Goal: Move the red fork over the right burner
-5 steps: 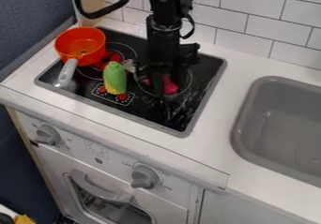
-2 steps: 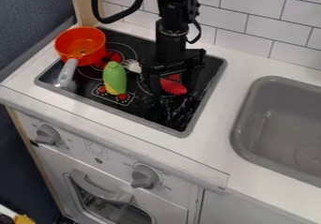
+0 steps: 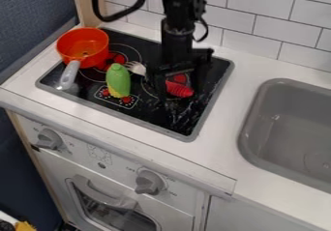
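Red fork (image 3: 179, 89): lying across the right burner (image 3: 179, 78), red handle over the near part of the ring, metal prongs out past the ring on the left, angled toward the back-left. Middle of it is hidden behind the tool (image 3: 179, 93).

Tool: released, fingers spread, pointing down over the right burner, red handle visible between them. Arm (image 3: 177, 36) comes in from the top edge, black cable looping off to the left.

Corn (image 3: 118, 80): just left of the fork's prongs, green husk end toward the back, yellow end toward the front, by the printed controls on the black cooktop (image 3: 174, 116).

Pot (image 3: 82, 46): orange-red, upright, back-left corner of the cooktop, next to the left burner (image 3: 115, 60). Grey handle points to the front-left.

Cooktop is set in the white desk (image 3: 223, 128). Grey sink (image 3: 255, 114) in the desk to the right, well apart from the fork. White tiles (image 3: 226, 10) behind. Front panel below: two grey knobs (image 3: 149, 181), oven door (image 3: 113, 208) with window.
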`<state>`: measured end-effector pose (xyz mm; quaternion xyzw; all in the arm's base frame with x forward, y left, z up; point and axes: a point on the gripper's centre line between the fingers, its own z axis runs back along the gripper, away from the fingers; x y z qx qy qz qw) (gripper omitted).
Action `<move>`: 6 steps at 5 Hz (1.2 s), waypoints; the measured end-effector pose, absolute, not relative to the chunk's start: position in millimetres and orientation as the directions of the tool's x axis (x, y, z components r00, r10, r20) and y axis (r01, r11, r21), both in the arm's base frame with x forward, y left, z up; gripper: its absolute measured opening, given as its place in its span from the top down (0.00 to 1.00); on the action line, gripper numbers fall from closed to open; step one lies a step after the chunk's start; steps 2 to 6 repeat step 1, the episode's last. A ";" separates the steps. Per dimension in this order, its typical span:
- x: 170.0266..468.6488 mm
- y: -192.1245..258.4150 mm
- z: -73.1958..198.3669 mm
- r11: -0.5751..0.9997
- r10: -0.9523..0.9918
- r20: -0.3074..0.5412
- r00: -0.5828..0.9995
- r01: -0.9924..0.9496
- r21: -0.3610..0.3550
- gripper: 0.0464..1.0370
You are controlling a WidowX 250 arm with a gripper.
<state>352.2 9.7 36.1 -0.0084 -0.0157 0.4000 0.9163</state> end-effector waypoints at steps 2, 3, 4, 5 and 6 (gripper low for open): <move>358.0 6.6 67.2 0.722 0.691 0.039 0.722 -0.688 -0.072 0.04; 358.0 6.6 67.2 0.722 0.691 0.039 0.722 -0.688 -0.072 0.04; 358.0 6.6 67.2 0.722 0.691 0.039 0.722 -0.688 -0.072 0.04; 358.0 6.6 67.2 0.722 0.691 0.039 0.722 -0.688 -0.072 0.04; 358.0 6.6 67.2 0.722 0.691 0.039 0.722 -0.688 -0.072 0.04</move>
